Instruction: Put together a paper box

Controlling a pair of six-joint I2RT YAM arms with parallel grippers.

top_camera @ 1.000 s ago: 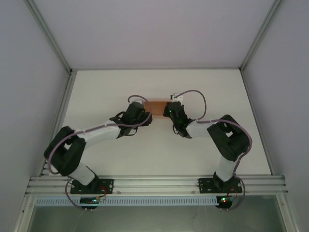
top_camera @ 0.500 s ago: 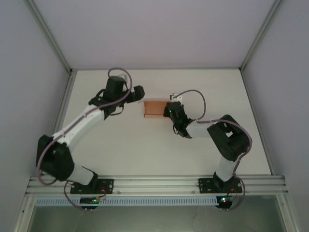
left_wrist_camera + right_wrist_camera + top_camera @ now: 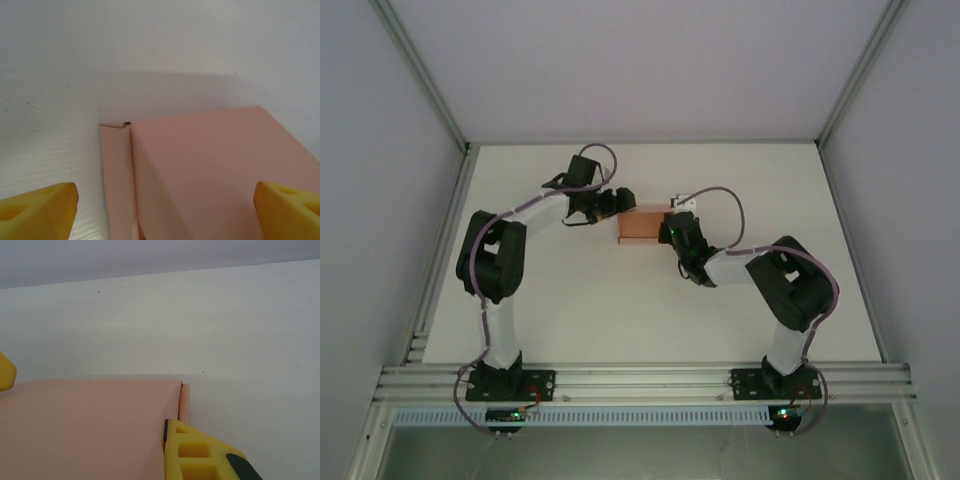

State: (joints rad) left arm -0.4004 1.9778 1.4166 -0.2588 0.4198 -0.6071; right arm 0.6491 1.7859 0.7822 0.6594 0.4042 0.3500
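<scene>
Top external: salmon-pink paper box (image 3: pixel 640 224), low block; left hand (image 3: pixel 618 206) wide open; right hand (image 3: pixel 672 232) pinching its edge.

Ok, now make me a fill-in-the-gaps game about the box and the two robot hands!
The paper box is coloured ____.
The left gripper has its jaws ____.
The right gripper, at the right end of the paper box, has its jaws ____.
The fingers are coloured ____.
Missing words: pink, open, shut, yellow.
</scene>
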